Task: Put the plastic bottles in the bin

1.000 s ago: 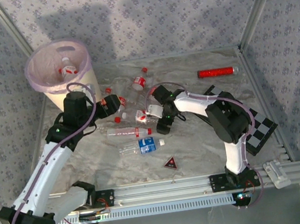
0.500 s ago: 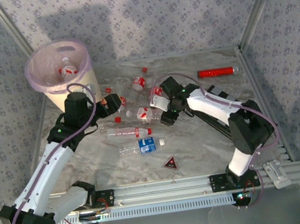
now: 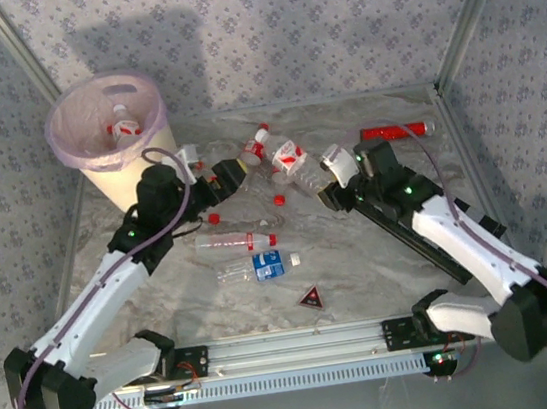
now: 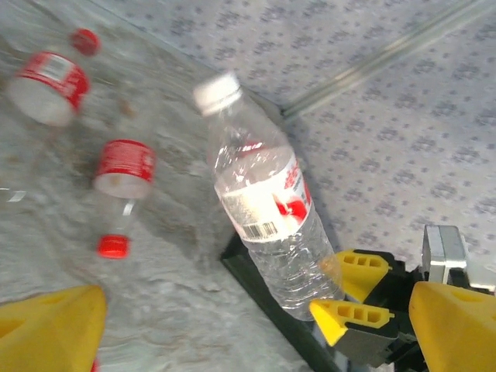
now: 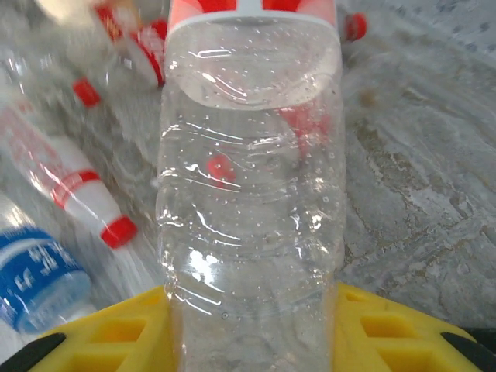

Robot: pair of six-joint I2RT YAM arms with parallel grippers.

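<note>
Clamping a plastic bottle by its base, the right tool grips firmly; at its nine o'clock, the left tool gapes wide.

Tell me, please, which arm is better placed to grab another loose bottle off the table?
Left. The left gripper has open, empty jaws, is close to the loose bottles and is nearer the bin. The right gripper is shut on a white-capped bottle, so it probably cannot take another.
</note>
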